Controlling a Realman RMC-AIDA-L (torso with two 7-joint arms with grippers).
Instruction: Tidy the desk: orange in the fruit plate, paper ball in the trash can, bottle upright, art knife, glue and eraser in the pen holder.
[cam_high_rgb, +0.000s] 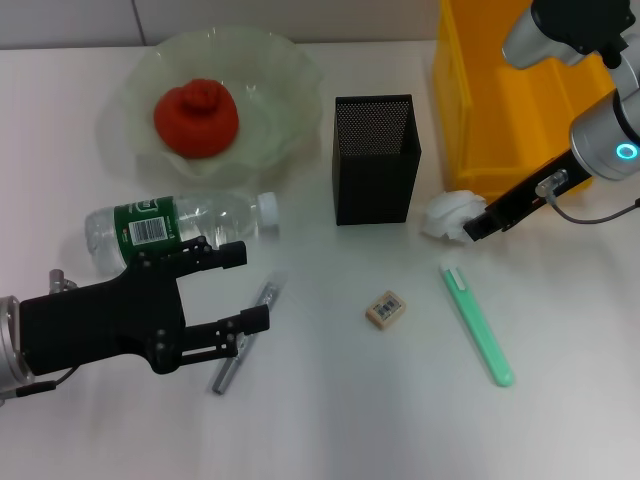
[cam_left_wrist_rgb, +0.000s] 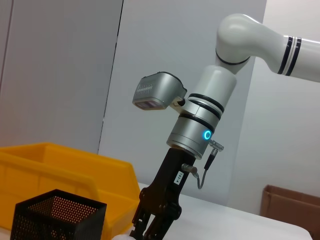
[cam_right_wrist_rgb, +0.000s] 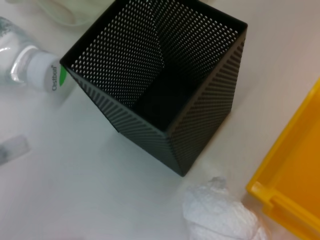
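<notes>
The red-orange orange (cam_high_rgb: 196, 117) lies in the pale-green fruit plate (cam_high_rgb: 290, 75) at the back left. In front of the plate the clear bottle (cam_high_rgb: 175, 225) lies on its side. My left gripper (cam_high_rgb: 247, 287) hovers open just in front of the bottle, over a grey glue stick (cam_high_rgb: 245, 340). The black mesh pen holder (cam_high_rgb: 375, 160) stands mid-table. The white paper ball (cam_high_rgb: 450, 213) rests against the tip of my right gripper (cam_high_rgb: 476, 225), beside the yellow trash can (cam_high_rgb: 510, 100). Eraser (cam_high_rgb: 386, 309) and green art knife (cam_high_rgb: 478, 325) lie on the table.
The right wrist view looks down into the pen holder (cam_right_wrist_rgb: 160, 95), with the paper ball (cam_right_wrist_rgb: 220, 215) and the trash can's rim (cam_right_wrist_rgb: 290, 190) close by. The left wrist view shows the right arm (cam_left_wrist_rgb: 200, 125) above the table.
</notes>
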